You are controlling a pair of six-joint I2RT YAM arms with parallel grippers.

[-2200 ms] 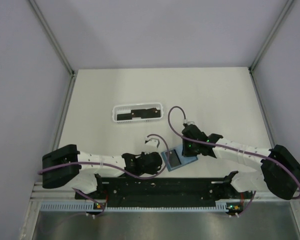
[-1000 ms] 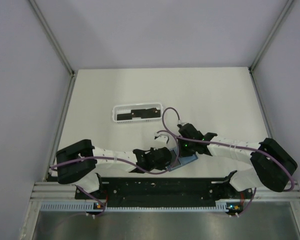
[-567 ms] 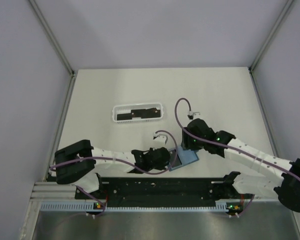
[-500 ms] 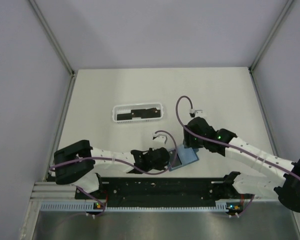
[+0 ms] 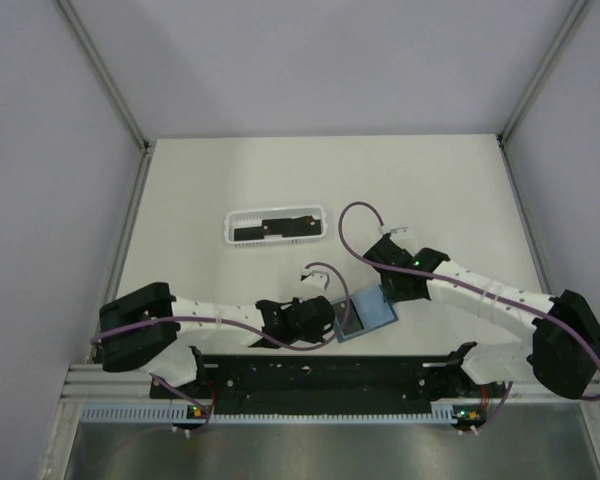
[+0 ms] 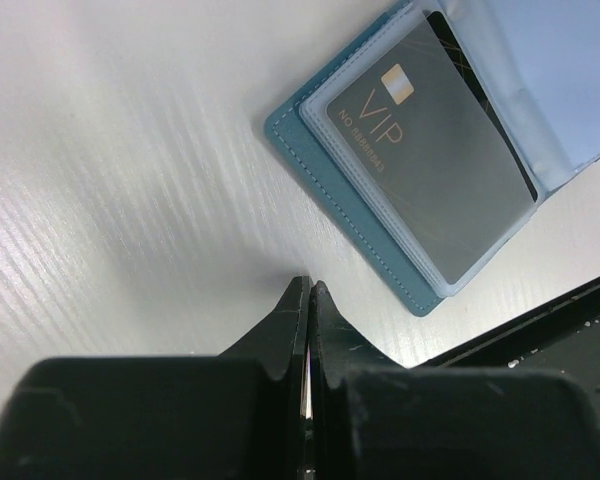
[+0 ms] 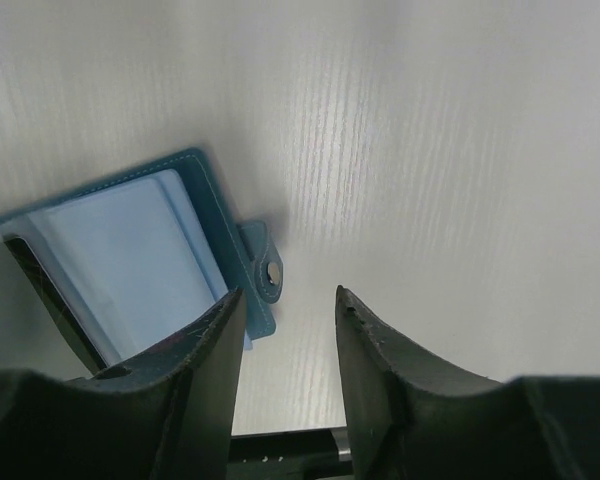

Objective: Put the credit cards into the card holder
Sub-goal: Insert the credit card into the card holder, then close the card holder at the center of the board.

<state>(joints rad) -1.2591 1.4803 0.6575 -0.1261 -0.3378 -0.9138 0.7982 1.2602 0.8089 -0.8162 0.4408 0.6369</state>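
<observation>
The right gripper (image 7: 287, 296) has been drawn back from the holder (image 5: 368, 316) and is held with jaws parted, empty, over its tab (image 7: 268, 272). The left gripper (image 6: 308, 292) is closed on nothing, just beside the holder. One card (image 6: 430, 180) is sleeved inside; its far edge is hidden by a blue leaf (image 6: 550, 70).

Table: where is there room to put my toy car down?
Plenty of bare table at the far side, between the white basket and the back wall, and to the basket's right. The near strip is crowded: the left arm and right arm meet at the open card holder there.
</observation>
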